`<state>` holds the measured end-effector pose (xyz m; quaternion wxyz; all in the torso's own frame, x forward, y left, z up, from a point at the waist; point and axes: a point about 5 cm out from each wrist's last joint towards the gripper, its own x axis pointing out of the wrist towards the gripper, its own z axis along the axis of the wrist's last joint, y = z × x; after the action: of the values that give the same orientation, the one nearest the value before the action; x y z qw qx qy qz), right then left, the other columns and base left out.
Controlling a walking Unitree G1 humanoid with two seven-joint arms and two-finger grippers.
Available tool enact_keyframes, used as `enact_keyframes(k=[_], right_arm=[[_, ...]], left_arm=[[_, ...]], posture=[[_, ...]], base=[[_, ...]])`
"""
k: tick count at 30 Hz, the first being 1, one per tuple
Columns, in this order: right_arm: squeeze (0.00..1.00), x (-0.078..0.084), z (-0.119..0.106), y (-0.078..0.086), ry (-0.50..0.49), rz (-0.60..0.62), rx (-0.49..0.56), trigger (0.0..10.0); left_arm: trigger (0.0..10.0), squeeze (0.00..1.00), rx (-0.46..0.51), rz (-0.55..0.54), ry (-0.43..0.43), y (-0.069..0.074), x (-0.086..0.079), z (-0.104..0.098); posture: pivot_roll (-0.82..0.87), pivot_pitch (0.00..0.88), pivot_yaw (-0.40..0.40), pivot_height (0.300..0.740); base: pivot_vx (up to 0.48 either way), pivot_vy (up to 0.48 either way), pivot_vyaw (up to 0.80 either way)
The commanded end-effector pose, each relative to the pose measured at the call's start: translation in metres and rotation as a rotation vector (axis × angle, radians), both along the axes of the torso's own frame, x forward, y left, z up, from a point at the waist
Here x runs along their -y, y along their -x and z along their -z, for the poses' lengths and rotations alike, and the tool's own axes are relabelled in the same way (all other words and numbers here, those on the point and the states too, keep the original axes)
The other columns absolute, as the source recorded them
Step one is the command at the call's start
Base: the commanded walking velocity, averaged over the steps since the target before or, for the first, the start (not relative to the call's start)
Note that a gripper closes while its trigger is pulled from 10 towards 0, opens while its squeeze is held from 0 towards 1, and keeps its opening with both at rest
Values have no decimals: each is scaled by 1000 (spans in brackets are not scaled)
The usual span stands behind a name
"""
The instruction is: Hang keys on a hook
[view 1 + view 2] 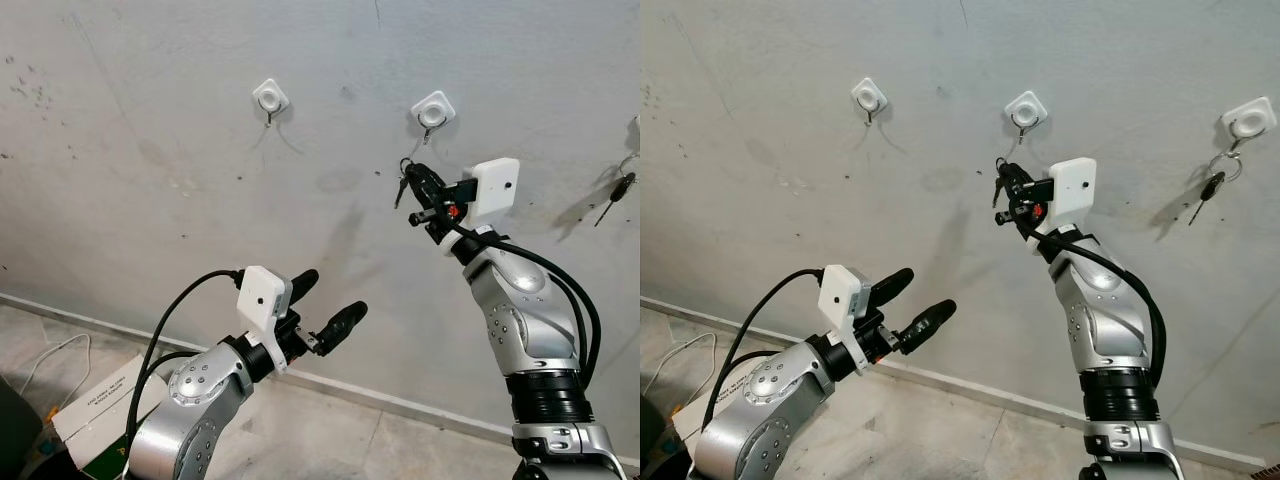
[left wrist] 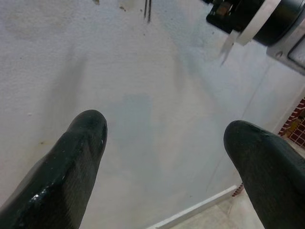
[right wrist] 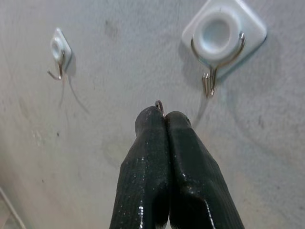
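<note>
You are holding the keys (image 1: 403,180) in the right gripper (image 1: 420,185), jaws pressed together on the key ring, whose metal edge is peeking out at the fingertips (image 3: 162,119) in the right wrist view. The bunch is hanging just below and slightly left of the middle hook (image 1: 432,112), near the upper centre of the frame, not yet touching it.

To do this step well, you are wanting to lift the ring a little above the hook's upturned tip, bring it in toward the wall, then lower it so the ring drops over the wire. Keep the pinch firm until the ring is seated. How much ring is projecting past the fingertips is hard to judge, so approach slowly.

The left gripper (image 1: 325,310) is hovering lower left with its jaws spread wide, holding nothing.

The wall (image 1: 150,150) is grey, scuffed plaster. A bare hook (image 1: 271,98) is sitting at upper left, and another hook (image 1: 1247,120) at far right is already carrying a key (image 1: 1208,188). A white skirting (image 1: 400,400) is running along a tiled floor (image 1: 330,440), with a cardboard box (image 1: 95,410) at lower left.
</note>
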<state>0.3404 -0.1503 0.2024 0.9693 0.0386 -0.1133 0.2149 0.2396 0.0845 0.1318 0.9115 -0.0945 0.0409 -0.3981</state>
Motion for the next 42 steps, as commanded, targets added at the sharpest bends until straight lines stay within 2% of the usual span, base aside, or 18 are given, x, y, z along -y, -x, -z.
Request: enact_keyframes(k=[1,13,27,42], right_arm=[[0,-1,-12,-2,-18,-4,32,10000],[0,4,-24,-15,-79,34,44,10000],[0,16,-14,-17,-134,70,-8,10000],[0,8,-7,-21,-167,64,-61,10000]], left_arm=[[10000,0,10,16,-7,0,-1,-3],[10000,0,17,12,-9,-1,-3,-5],[10000,0,13,15,-10,-1,-4,-4],[10000,0,10,14,-13,-1,-3,-3]], posture=[[10,0,106,740],[19,0,105,740],[20,0,102,740],[21,0,103,740]], base=[[0,0,0],[0,0,0],[0,0,0],[0,0,0]])
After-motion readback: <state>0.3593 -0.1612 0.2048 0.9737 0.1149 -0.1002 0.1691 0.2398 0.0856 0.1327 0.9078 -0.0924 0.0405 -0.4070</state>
